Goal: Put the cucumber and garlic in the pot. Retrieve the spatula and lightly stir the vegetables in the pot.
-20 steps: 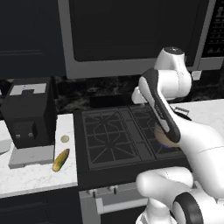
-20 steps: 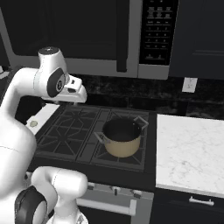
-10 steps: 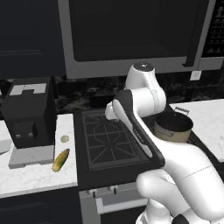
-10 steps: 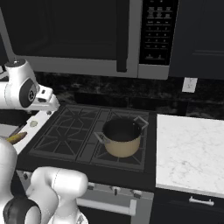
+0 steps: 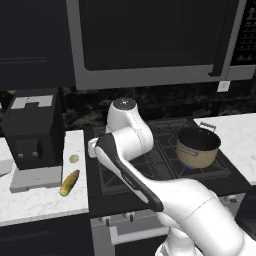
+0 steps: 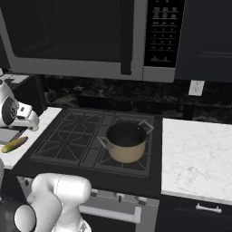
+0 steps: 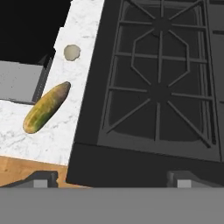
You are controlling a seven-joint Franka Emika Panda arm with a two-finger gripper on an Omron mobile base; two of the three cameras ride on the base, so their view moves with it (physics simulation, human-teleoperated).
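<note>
Two vegetables lie on the white marble counter (image 7: 89, 61) to the left of the black stove (image 5: 160, 160), and both are well apart from the pot (image 5: 198, 148). Biggest in my sight is that stove, its dark grates bare on the left burners. My arm bends low over its left half, with the hand turned toward the counter edge. The pot, cream-tan with a dark inside, sits on the front right burner; I think nothing lies in it, though its depth is too dark to be sure. A black appliance (image 5: 32, 130) stands on the counter behind the vegetables. The cucumber (image 7: 46, 107) lies at a slant just beside that appliance's grey base, and the garlic (image 7: 72, 52) rests a little beyond its far end, not touching it. My pincer (image 7: 111, 178) hangs above the stove's front edge, jaws spread wide and holding nothing.
</note>
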